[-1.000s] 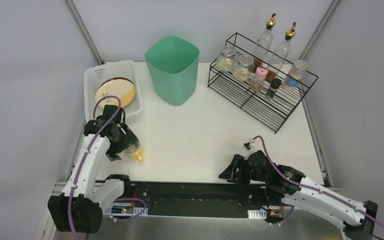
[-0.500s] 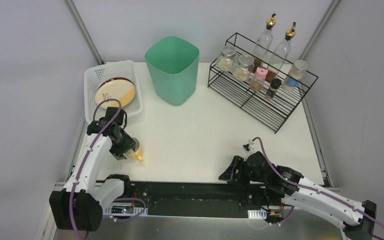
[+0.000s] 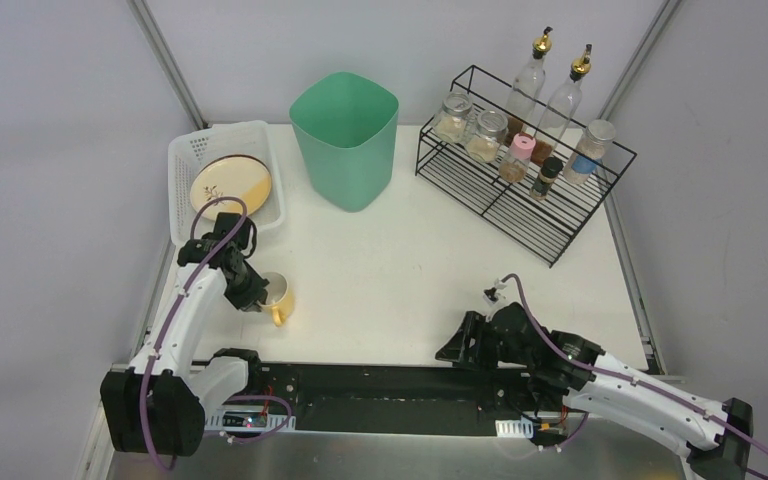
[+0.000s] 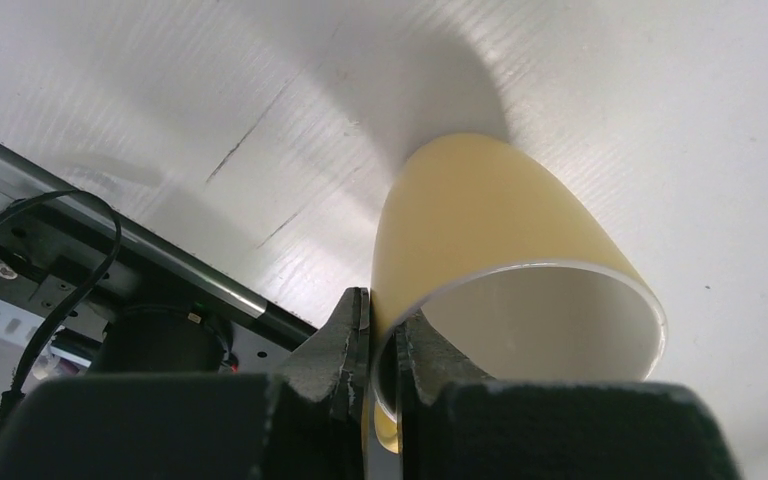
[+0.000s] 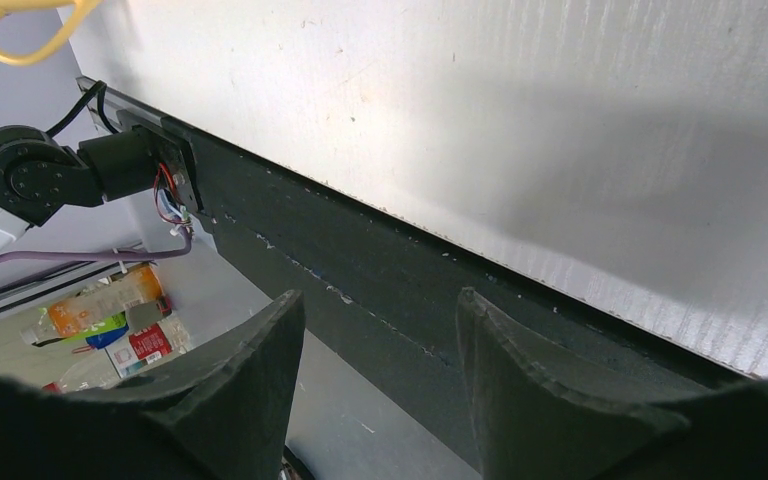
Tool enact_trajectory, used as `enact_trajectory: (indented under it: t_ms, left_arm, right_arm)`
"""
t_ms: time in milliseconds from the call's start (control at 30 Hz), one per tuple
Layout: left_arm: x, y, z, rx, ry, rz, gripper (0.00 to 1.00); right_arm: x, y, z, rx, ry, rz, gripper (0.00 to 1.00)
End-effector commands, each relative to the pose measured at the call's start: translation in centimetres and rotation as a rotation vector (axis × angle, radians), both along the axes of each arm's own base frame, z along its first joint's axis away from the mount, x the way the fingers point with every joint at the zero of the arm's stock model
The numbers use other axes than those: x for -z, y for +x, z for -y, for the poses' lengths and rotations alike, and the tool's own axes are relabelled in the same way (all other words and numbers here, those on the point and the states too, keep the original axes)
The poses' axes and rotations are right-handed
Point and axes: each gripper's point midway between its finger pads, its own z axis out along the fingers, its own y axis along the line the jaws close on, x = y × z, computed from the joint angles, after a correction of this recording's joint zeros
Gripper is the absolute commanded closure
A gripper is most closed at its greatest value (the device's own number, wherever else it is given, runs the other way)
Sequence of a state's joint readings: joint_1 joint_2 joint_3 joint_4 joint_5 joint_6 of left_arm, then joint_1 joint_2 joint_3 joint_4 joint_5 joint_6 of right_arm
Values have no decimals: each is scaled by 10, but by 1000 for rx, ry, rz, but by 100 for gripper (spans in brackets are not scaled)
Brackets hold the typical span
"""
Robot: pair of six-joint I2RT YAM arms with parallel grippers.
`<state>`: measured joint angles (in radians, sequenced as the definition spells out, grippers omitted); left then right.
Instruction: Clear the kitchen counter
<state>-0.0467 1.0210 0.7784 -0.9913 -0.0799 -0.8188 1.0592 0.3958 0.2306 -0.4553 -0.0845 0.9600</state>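
A pale yellow mug [image 3: 277,296] [image 4: 500,230] with a white inside sits near the front left of the white kitchen counter [image 3: 410,260]. My left gripper [image 3: 256,292] [image 4: 380,315] is shut on the mug's rim, one finger outside the wall and one inside. My right gripper [image 3: 452,350] [image 5: 380,310] hangs open over the counter's front edge, with nothing between its fingers. The mug's yellow handle [image 5: 20,30] shows at the top left of the right wrist view.
A white perforated basket [image 3: 260,145] holding a tan plate [image 3: 228,183] stands at the back left. A green bin [image 3: 345,135] stands at the back middle. A black wire rack [image 3: 520,170] with jars and bottles is at the back right. A black rail [image 3: 390,385] runs along the front.
My left gripper has closed onto the mug's rim and shifted slightly toward the back. The mug still stands upright. My right arm has barely moved.
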Motion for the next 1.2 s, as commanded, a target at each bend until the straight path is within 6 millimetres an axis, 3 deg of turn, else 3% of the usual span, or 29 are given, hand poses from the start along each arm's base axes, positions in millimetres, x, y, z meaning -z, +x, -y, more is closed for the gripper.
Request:
enact_trajectory:
  t_ms: [0,133,333,467,633,833,1000,1167]
  left_arm:
    - [-44,31,12,68,-51,141,100]
    - [-84,56,21,103,-90,232,100]
    - [-133,90,20,120,-65,325,100]
    - [-159,117,5,94,21,378,100]
    - [-166,154,-12,29,45,370,100]
    - [-168,186,-46,-99,34,380,100]
    - [-150,201,-63,-143,6,328,100]
    - [-123,201,-69,-246,-6,265,100]
  right_arm:
    - [-3,-1,-4,-16,11,4,40]
    - [-2,0,-6,-20,9,2,40]
    - [-4,1,-6,-13,13,8,40]
    - [-6,2,-5,-9,11,14,40]
    - [-8,2,-2,-5,4,16,40]
    - [-8,1,5,16,0,17,39]
    - [-7,0,9,26,-2,16,40]
    - [-6,1,8,29,-2,14,40]
